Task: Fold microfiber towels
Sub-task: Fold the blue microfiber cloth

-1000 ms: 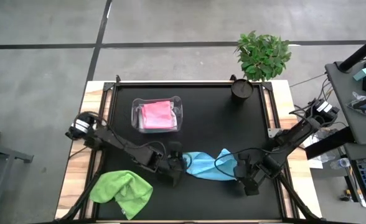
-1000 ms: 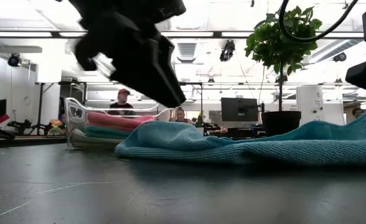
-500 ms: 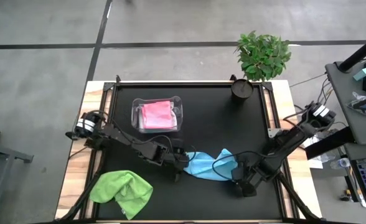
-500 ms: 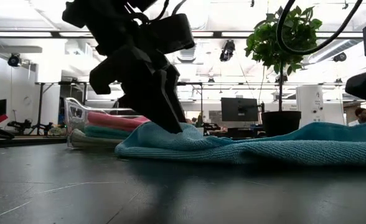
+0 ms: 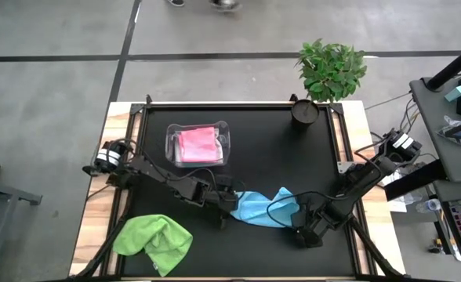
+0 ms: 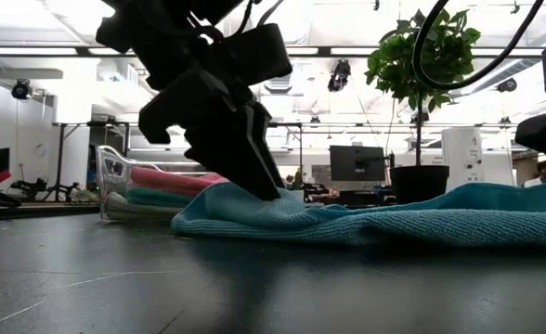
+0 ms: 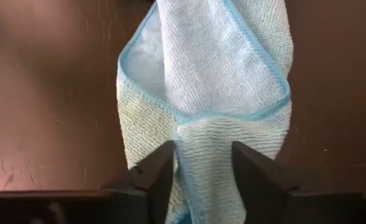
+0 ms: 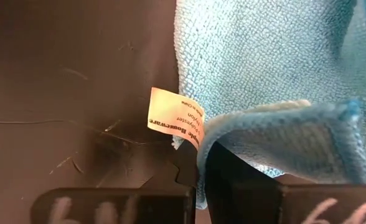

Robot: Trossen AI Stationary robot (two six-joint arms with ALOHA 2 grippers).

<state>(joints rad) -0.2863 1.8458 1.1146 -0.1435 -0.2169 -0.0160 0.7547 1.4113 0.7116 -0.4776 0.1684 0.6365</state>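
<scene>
Black worktop (image 5: 293,157) carrying blue towel (image 5: 258,207) near front centre. Left pincer (image 5: 229,205) straddling its left end, grip unclear. Right pincer (image 5: 303,227) clamping its right corner. Lime towel (image 5: 156,241) lying front-left. Potted plant (image 5: 330,70) standing behind.

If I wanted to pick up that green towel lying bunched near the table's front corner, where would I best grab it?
Probably at the raised fold along the lime green towel's right side, coming straight down from above. It lies crumpled on the table, so its true corners are hidden, but the bunched ridges stand up enough to pinch. Nothing lies on top of it, and both arms are busy at the blue towel.
</scene>
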